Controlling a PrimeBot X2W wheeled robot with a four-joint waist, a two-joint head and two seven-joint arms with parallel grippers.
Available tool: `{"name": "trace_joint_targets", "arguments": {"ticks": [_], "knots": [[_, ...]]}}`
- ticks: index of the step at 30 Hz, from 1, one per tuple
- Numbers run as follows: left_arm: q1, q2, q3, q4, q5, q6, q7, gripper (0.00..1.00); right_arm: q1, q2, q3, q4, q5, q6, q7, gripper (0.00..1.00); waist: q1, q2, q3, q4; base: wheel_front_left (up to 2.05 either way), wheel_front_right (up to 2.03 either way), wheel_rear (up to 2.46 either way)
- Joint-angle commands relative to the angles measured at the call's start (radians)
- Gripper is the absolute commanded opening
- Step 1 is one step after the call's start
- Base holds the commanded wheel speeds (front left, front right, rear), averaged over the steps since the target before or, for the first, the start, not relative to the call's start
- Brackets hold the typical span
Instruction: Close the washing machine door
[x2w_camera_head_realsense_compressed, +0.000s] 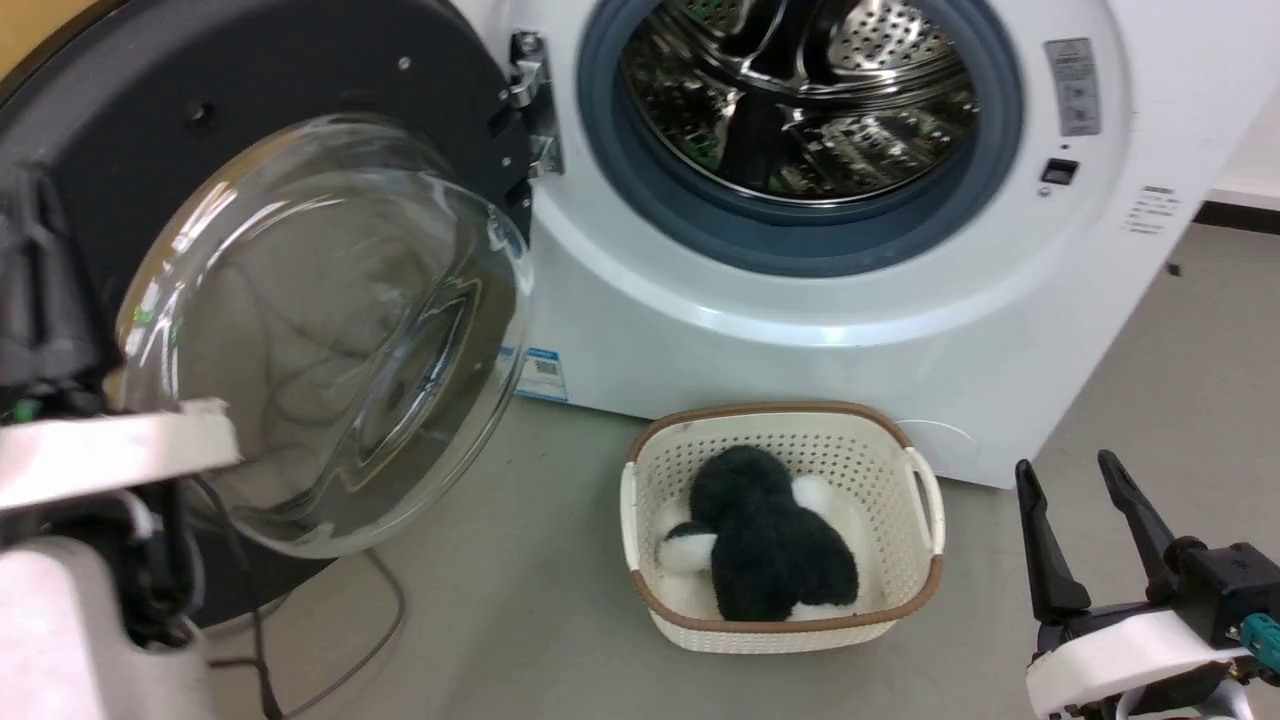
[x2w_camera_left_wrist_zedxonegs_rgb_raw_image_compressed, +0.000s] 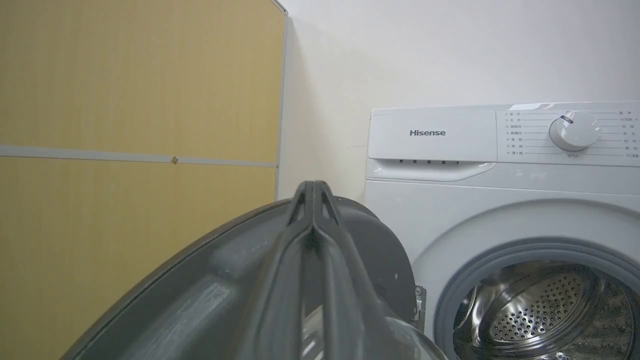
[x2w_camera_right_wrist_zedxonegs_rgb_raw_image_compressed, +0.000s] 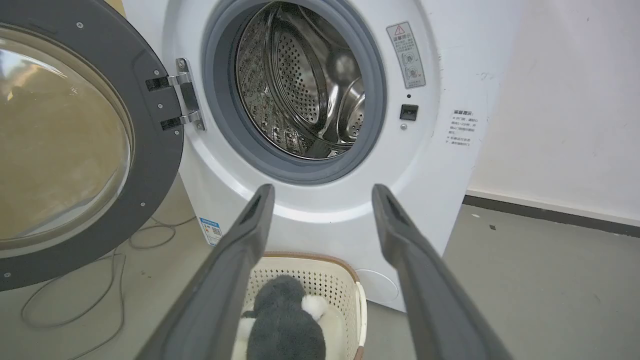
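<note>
Round black-framed washing machine door (x2w_camera_head_realsense_compressed: 330, 320) w/ bulging clear glass bowl hangs wide open, left of white front-loader washing machine (x2w_camera_head_realsense_compressed: 800, 330). Left gripper (x2w_camera_left_wrist_zedxonegs_rgb_raw_image_compressed: 312, 192) fingers pressed together, empty, by door rim; contact unclear. Right gripper (x2w_camera_head_realsense_compressed: 1068, 465) spread open. Door prob heavy, rigid, hinge-guided; glass slick, push frame's outer edge.

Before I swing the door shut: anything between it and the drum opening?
Nothing visible does. The door hangs wide open at the left and the opening of the washing machine is bare. The basket with the plush toy sits on the floor in front, seemingly below the door's sweep.
</note>
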Motion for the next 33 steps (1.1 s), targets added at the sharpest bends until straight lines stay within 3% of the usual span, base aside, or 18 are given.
{"name": "trace_joint_targets", "arguments": {"ticks": [1,10,13,24,33], "knots": [[-0.029,0.008,0.016,-0.009,-0.010,-0.006,-0.008,0.00,-0.016,0.002,-0.003,-0.001,0.005,0.000,-0.009,1.00,-0.0001,0.0000,0.007,0.012,0.00,0.00,0.00],[-0.117,0.060,0.121,0.066,-0.140,-0.023,-0.019,0.00,-0.029,0.003,-0.013,-0.003,0.005,0.000,-0.028,1.00,-0.0001,0.0000,0.034,0.062,0.00,0.00,0.00],[-0.154,0.109,0.182,0.123,-0.231,-0.030,0.006,0.00,-0.035,0.003,-0.016,-0.006,0.003,0.000,-0.038,1.00,-0.0001,0.0000,0.050,0.077,0.00,0.00,0.00],[-0.226,0.191,0.338,0.300,-0.410,-0.032,0.086,0.00,-0.051,0.003,-0.030,-0.009,-0.008,0.001,-0.061,1.00,-0.0001,0.0000,0.089,0.113,0.00,0.00,0.00],[-0.261,0.228,0.416,0.487,-0.653,-0.048,0.312,0.00,-0.064,0.004,-0.024,-0.008,-0.010,0.001,-0.080,1.00,-0.0001,0.0000,0.113,0.129,0.00,0.00,0.00]]}}
